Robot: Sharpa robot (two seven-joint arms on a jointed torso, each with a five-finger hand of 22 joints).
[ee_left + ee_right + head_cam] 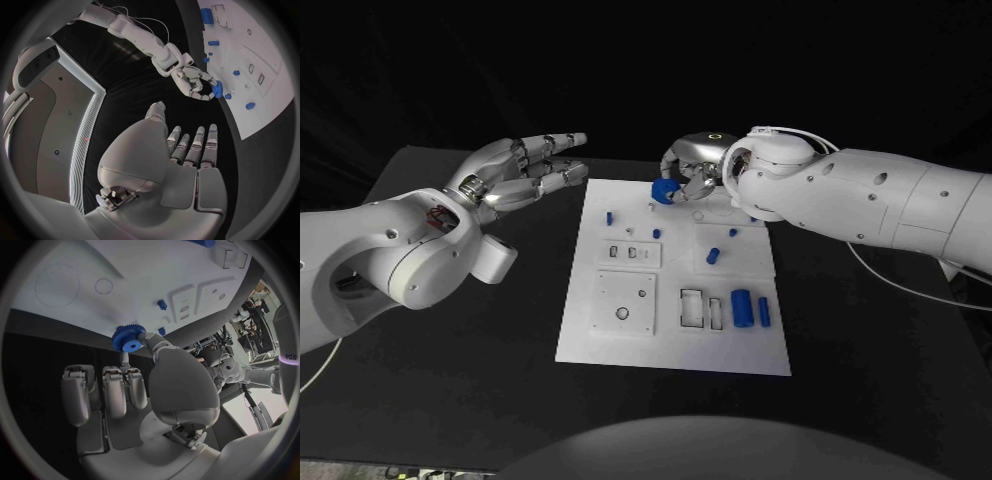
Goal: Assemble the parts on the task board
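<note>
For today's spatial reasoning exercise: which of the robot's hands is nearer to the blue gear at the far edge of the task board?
Right. The right hand pinches the blue gear over the task board's far edge. The left hand hangs open beside the board's far left corner, apart from the gear.

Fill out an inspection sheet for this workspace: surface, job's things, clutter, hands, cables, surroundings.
Surface: black table, with the white task board at its middle.
Job's things: blue gear held above the board's far edge; two blue cylinders lying near the board's right edge; small blue pegs scattered over the board's far half.
Clutter: nothing seen.
Hands: right hand pinches the gear; left hand hovers left of the board, fingers spread, holding nothing.
Cables: thin white cable running under the right arm.
Surroundings: dark backdrop behind the table.
</note>
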